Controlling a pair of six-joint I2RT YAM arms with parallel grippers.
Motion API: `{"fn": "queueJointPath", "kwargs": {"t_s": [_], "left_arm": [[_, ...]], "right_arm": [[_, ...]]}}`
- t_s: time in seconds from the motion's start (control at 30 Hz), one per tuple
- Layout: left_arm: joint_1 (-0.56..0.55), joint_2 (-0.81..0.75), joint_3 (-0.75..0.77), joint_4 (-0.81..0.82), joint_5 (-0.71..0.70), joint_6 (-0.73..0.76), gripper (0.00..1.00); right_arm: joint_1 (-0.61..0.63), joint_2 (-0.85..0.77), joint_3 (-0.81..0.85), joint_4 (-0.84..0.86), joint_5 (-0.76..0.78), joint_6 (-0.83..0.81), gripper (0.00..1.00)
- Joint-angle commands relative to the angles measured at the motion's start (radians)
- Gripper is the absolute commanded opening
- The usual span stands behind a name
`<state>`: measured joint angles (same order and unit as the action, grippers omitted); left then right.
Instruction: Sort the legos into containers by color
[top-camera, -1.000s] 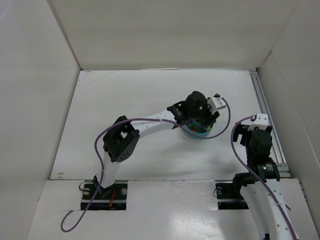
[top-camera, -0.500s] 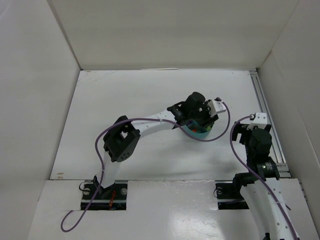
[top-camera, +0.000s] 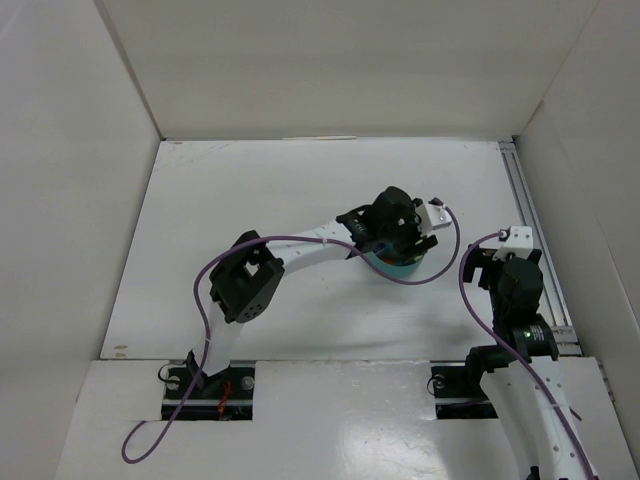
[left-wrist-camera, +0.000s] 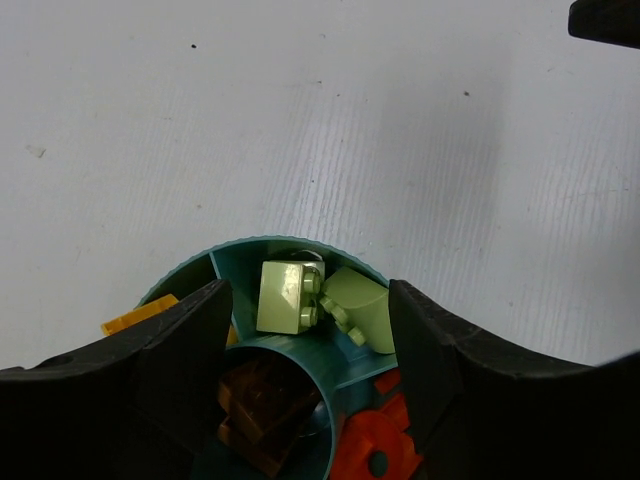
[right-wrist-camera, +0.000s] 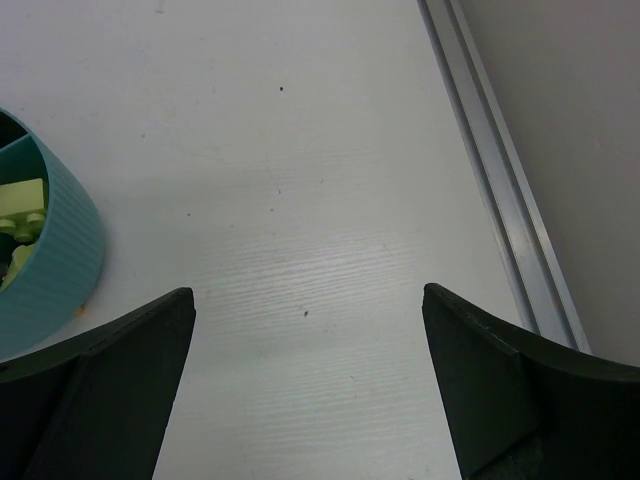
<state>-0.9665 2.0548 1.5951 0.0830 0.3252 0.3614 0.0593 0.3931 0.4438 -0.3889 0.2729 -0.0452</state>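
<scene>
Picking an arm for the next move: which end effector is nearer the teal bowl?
Left. The left end effector hangs open directly over the bowl; the right end effector sits off to the bowl's right, not touching it.

The bowl (right-wrist-camera: 62, 250) is teal plastic, finely ribbed outside, smooth inside. The 2 green legos (left-wrist-camera: 288, 297) in it are glossy plastic (1 catches a highlight). Beside the bowl the table (right-wrist-camera: 300, 180) is matt white, faintly streaked; the rail (right-wrist-camera: 497, 200) beyond looks like brushed metal.
</scene>
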Motion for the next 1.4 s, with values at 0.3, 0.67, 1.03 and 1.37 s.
{"fn": "queueJointPath", "kwargs": {"t_s": [0.3,0.67,1.03,1.37], "left_arm": [[0.003,-0.2,0.035,0.05,-0.067,-0.12,1.0],[0.093,-0.661,-0.416,-0.133,-0.718,-0.766,1.0],[0.403,-1.019,-0.834,-0.388,-0.742,-1.208,1.0],[0.422,-1.108,-0.905,-0.374,-0.738,-1.208,1.0]], "right_arm": [[-0.006,0.006,0.007,0.058,-0.014,-0.008,1.0],[-0.006,0.096,0.036,0.038,-0.034,0.011,1.0],[-0.006,0.11,0.065,0.016,-0.043,0.011,1.0],[-0.006,0.101,0.056,0.007,-0.043,0.002,1.0]]}}
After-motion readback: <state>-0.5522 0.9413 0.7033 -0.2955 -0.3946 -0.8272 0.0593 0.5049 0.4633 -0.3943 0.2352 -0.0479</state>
